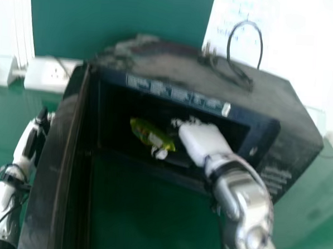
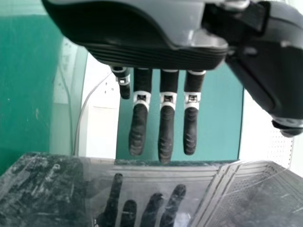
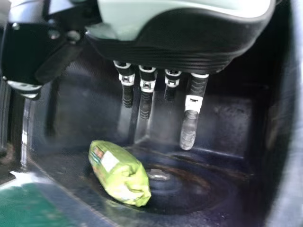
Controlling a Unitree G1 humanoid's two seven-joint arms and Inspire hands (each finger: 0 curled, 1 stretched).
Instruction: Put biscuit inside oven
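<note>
Upon the green counter, the black oven is set towards twelve o'clock, its door opened at nine. Beyond the door, the left robot hand is held with fingers straight. Inside the oven, the right robot hand is held open, nothing gripped. At its nine o'clock, the biscuit packet is already lodged inside; withdrawal towards five o'clock should be made slowly, fingers kept straight, so neither packet nor frame is snagged.
</note>
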